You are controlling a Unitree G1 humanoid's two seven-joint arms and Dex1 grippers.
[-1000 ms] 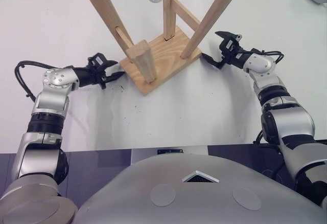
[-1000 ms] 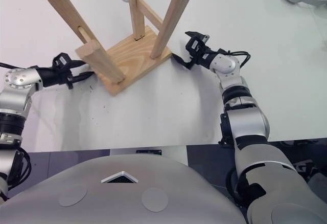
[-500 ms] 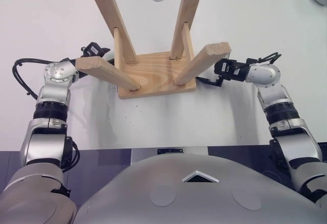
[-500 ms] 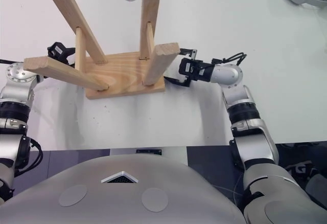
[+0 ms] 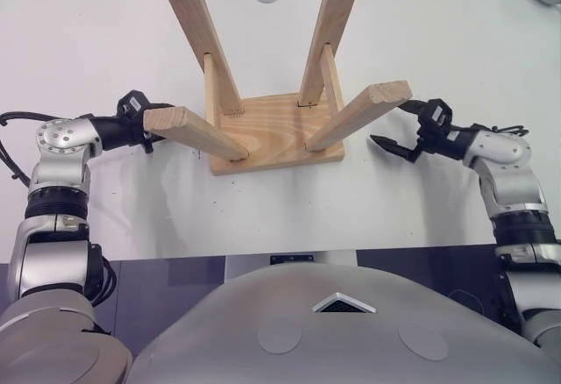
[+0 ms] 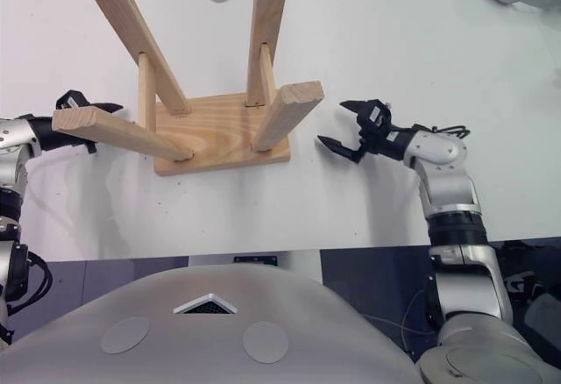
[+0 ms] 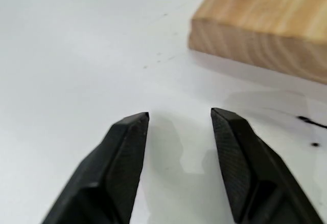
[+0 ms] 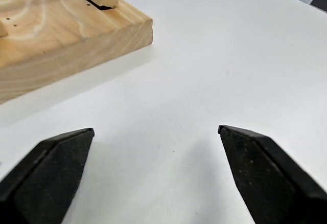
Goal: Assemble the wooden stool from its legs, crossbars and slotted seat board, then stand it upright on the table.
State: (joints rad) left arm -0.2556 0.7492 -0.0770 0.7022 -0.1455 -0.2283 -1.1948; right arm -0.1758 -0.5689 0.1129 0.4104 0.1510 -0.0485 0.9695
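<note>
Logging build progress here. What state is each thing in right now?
Stool: assembled, upside down, seat board flat on the table, legs pointing up.
Left gripper: open, empty, near the seat board, not touching.
Right gripper: open, empty, clear of the stool.

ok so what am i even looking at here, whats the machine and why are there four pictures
It is a humanoid robot with two arms, each ending in a two-fingered claw. The two wide pictures come from a stereo camera on its head, looking down over the arms, so they show one scene twice. The two close-ups come from cameras on the wrists, looking out along each claw. On the white table sits a wooden stool upside down: its seat board lies flat and its four legs point up, joined by crossbars. The left gripper and the right gripper sit at either side of the board, not touching it, both open and holding nothing.
</note>
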